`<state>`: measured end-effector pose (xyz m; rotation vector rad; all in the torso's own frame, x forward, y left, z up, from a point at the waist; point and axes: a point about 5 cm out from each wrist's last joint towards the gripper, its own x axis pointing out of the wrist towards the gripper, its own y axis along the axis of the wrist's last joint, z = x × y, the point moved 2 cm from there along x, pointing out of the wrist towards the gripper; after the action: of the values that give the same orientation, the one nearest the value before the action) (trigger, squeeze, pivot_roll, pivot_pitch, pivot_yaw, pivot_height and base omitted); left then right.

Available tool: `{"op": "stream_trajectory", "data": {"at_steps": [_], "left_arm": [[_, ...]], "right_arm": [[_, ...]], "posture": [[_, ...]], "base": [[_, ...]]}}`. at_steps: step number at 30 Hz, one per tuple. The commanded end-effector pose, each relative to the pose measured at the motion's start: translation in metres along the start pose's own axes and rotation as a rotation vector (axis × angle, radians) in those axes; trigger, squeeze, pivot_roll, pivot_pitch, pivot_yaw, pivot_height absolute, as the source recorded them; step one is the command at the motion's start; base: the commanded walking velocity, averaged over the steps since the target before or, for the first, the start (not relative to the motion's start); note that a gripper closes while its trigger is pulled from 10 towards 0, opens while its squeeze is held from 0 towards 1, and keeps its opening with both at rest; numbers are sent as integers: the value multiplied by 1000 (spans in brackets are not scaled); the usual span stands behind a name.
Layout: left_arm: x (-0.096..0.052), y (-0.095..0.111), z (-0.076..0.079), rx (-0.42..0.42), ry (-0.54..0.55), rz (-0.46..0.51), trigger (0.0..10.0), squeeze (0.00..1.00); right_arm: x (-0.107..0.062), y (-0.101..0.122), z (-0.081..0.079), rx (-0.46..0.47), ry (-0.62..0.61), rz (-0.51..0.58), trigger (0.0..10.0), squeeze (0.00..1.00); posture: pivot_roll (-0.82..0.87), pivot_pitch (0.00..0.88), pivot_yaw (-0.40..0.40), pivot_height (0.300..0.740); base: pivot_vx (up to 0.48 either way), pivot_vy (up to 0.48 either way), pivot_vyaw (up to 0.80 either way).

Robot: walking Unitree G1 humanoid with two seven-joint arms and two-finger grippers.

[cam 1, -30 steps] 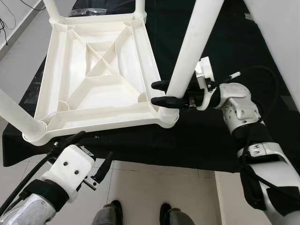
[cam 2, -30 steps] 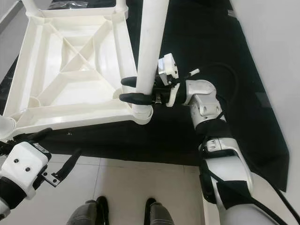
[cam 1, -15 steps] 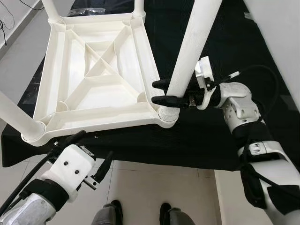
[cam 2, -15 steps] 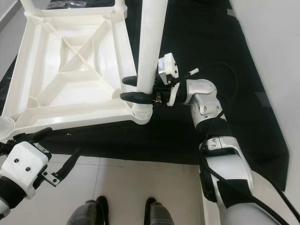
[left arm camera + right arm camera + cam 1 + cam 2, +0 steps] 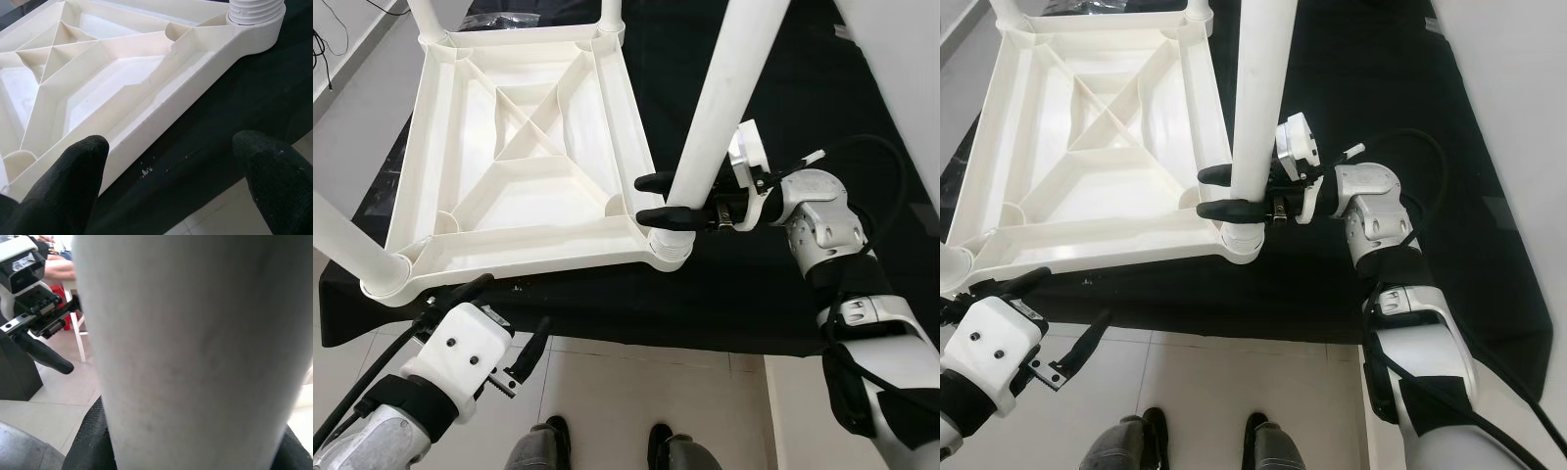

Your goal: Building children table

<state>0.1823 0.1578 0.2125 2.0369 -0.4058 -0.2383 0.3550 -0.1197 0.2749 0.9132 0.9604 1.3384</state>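
Right end effector (image 5: pixel 656 198): your fingers clamp the white leg (image 5: pixel 720 108) just above its corner socket.
Left end effector (image 5: pixel 504 328): spread apart, at the tabletop's near edge.
Tabletop (image 5: pixel 514 206): upside down on the black worktop (image 5: pixel 744 284).

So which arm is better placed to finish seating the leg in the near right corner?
The right: its tool already clamps the white plastic leg just above the corner socket. The left tool hangs open below the tabletop's edge.

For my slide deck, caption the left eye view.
Right gripper clasps a white table leg at the upturned tabletop corner; left gripper hangs open below.
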Motion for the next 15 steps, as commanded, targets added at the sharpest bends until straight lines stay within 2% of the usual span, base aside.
{"op": "stream_trajectory", "data": {"at_steps": [1,4,5,6,9,10,11,12,13,14,15], "left_arm": [[-2,-3,1,-3,-3,-10,10000,0],[-2,-3,1,-3,-2,-9,10000,0],[-1,-3,1,-3,-1,-9,10000,0],[-1,-3,1,-3,-1,-9,10000,0],[-1,-3,2,-3,1,-8,10000,0],[-1,-3,3,-4,1,-8,10000,0],[-1,-3,3,-4,1,-8,10000,0],[-1,-3,3,-4,1,-8,10000,0],[-1,-3,3,-4,1,-8,10000,0],[-1,-3,3,-4,2,-8,10000,0],[-1,-4,3,-3,4,-9,10000,0]], "right_arm": [[5,-16,-7,52,36,-43,10000,0],[9,-17,-6,46,31,-47,10000,0],[12,-20,-4,49,-20,-49,10000,0],[12,-20,-4,49,-20,-49,10000,0],[13,-36,-4,84,-201,-80,10000,0],[13,-42,-4,111,-296,-95,10000,0],[13,-42,-4,111,-296,-95,10000,0],[12,-51,-7,159,-397,-126,10000,0],[12,-51,-7,159,-397,-126,10000,0],[11,-60,-9,162,-518,-175,10000,0],[8,-69,-12,218,-766,-194,10000,0]], "posture": [[98,329,-58,740],[98,329,-58,740],[93,335,-66,740],[93,335,-66,740],[91,336,-80,740],[88,331,-89,740],[88,331,-89,740],[88,331,-89,740],[88,331,-89,740],[83,329,-96,740],[78,325,-103,740]], "base": [[0,0,0],[0,0,0],[0,0,0],[0,0,0],[0,0,0],[0,0,0],[0,0,0],[0,0,0],[0,0,0],[0,0,0],[0,0,0]]}}
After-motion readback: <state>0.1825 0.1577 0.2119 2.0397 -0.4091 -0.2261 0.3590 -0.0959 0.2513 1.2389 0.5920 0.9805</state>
